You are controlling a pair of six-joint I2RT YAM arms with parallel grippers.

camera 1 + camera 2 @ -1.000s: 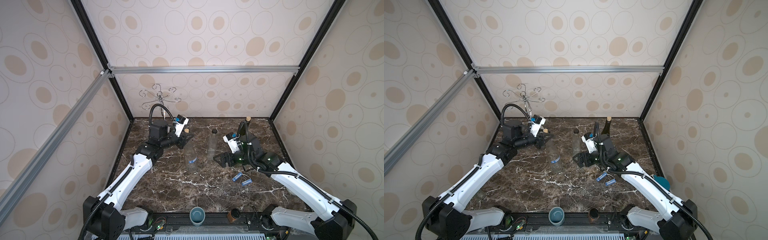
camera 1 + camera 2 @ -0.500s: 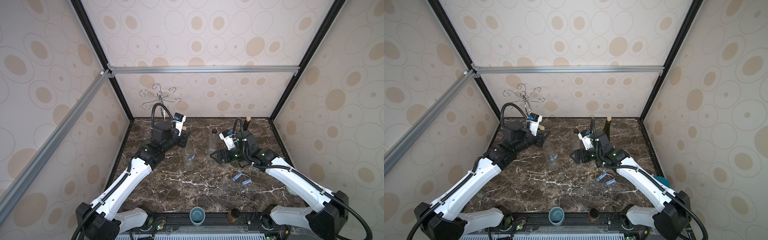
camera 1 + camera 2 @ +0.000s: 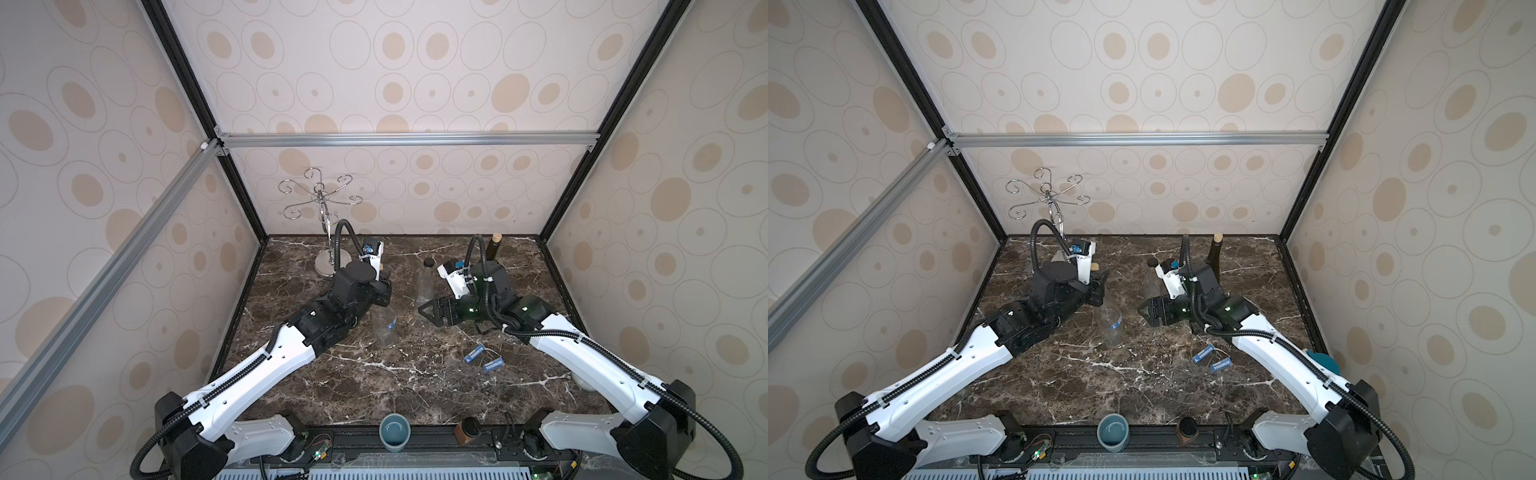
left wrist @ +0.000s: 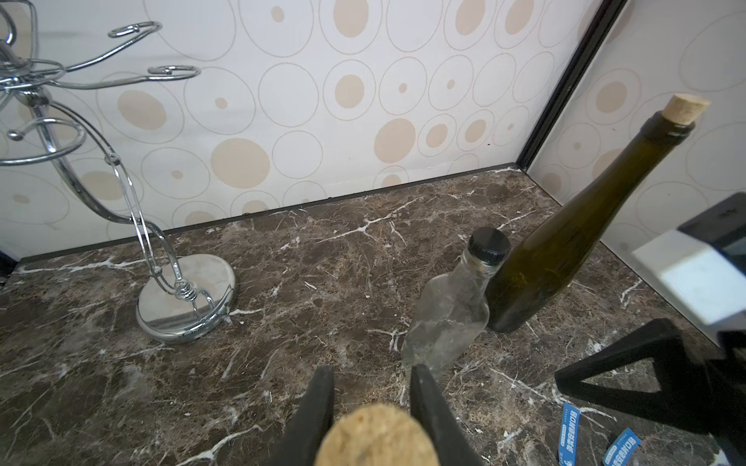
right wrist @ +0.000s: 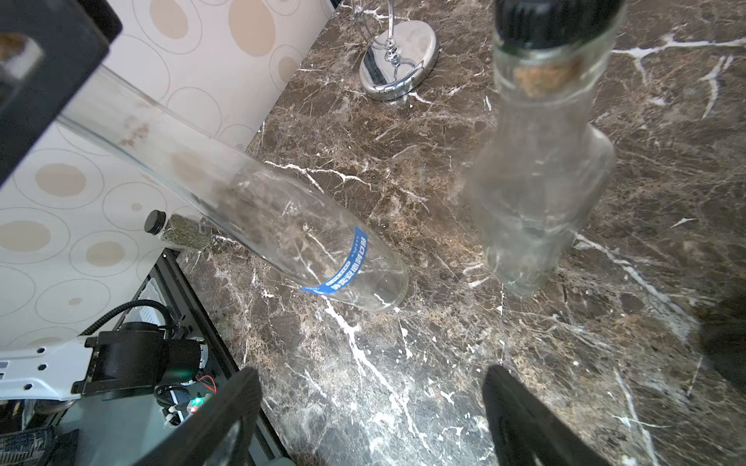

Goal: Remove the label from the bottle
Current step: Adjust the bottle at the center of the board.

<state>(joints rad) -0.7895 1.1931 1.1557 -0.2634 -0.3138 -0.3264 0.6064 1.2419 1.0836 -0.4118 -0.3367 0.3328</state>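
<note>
A clear glass bottle (image 3: 383, 328) (image 3: 1111, 326) with a cork in its neck leans over, its base down near the marble table (image 3: 374, 390). A blue label (image 5: 343, 270) (image 3: 1119, 321) wraps its lower body. My left gripper (image 3: 384, 291) (image 4: 371, 375) is shut on the corked neck; the cork (image 4: 375, 435) sits between the fingers. To the bottle's right, my right gripper (image 3: 428, 312) (image 3: 1145, 311) (image 5: 369, 375) hangs open and empty above the table, pointing at the bottle.
A small clear bottle with a black cap (image 3: 426, 282) (image 4: 448, 314) and a green wine bottle (image 3: 494, 249) (image 4: 565, 242) stand behind my right gripper. Two loose blue labels (image 3: 473, 354) (image 3: 493, 365) lie at the right. A chrome rack (image 3: 328, 266) stands back left, a blue cup (image 3: 394, 430) at the front edge.
My right gripper has moved back and left, closer to the two clear bottles, jaws narrowing slightly. The left arm has shifted and tilted the bottle while keeping hold of its neck.
</note>
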